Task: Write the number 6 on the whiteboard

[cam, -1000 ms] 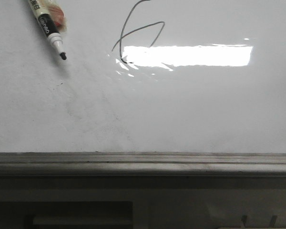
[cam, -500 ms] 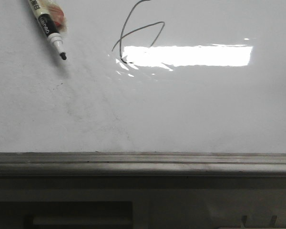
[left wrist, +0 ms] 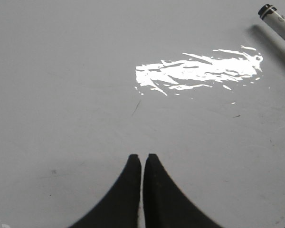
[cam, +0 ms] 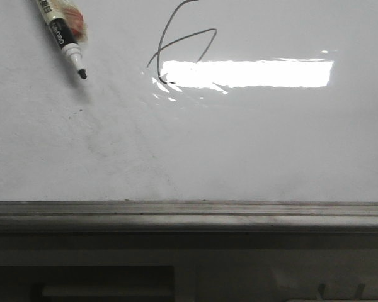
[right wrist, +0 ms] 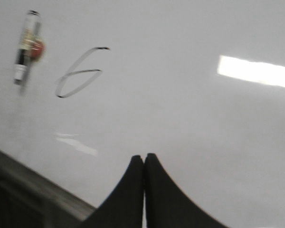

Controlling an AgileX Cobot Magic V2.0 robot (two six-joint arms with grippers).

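The number 6 (cam: 179, 44) is a thin dark stroke with a loop at the top middle of the whiteboard (cam: 239, 145), its lower end lost in glare. It also shows in the right wrist view (right wrist: 78, 76). A marker (cam: 66, 38) lies uncapped on the board at the top left, tip pointing down-right; it shows in the right wrist view (right wrist: 24, 59) and its end in the left wrist view (left wrist: 278, 19). My left gripper (left wrist: 142, 156) is shut and empty over bare board. My right gripper (right wrist: 144, 156) is shut and empty, apart from the 6.
A grey metal rail (cam: 189, 217) runs along the board's lower edge, also in the right wrist view (right wrist: 33, 190). A bright rectangular light glare (cam: 246, 72) lies right of the 6. Faint grey smudges (cam: 123, 145) mark the board's left half.
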